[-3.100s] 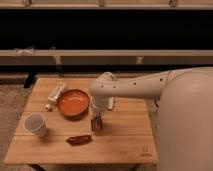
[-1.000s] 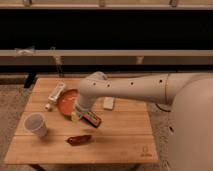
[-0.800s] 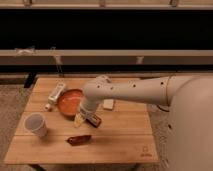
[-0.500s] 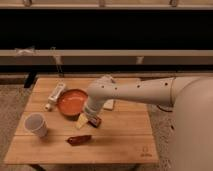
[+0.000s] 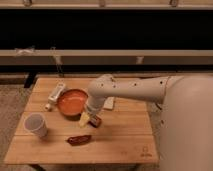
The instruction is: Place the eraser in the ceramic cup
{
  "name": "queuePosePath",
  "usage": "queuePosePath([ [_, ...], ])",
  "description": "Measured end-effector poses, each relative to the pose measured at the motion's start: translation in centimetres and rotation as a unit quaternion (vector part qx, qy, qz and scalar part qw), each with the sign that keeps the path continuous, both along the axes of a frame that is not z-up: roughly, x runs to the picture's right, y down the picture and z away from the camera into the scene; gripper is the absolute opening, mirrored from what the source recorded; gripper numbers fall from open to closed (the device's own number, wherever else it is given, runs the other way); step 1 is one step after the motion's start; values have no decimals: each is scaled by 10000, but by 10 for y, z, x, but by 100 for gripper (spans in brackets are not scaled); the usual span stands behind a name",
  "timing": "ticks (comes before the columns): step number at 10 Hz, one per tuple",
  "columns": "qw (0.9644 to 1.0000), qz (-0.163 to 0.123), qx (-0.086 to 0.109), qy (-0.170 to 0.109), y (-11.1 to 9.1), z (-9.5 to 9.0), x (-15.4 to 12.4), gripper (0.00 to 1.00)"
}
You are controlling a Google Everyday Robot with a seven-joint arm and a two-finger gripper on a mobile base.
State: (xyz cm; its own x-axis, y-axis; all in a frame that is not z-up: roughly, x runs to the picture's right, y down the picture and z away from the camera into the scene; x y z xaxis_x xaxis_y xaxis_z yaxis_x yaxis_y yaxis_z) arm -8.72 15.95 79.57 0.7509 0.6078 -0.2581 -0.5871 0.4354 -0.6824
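Claw (image 5: 89, 120) is above the surface (image 5: 125, 137), fingers apart, nothing clamped. Eraser (image 5: 96, 121) sits below its tips, on the side away from the cup (image 5: 36, 125). Probably light, stiff, grippy: pinch across its narrow sides, mid-length.

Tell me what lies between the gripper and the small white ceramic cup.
Only bare wooden tabletop separates the gripper, beside the round orange bowl, from the white ceramic cup; the camera view shows it.
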Motion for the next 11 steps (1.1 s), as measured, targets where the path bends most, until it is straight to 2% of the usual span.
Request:
queuePosePath([
  [4, 9999, -88, 30, 132, -11, 27, 11, 80],
  [11, 9993, -363, 103, -2, -23, 56, -17, 80],
])
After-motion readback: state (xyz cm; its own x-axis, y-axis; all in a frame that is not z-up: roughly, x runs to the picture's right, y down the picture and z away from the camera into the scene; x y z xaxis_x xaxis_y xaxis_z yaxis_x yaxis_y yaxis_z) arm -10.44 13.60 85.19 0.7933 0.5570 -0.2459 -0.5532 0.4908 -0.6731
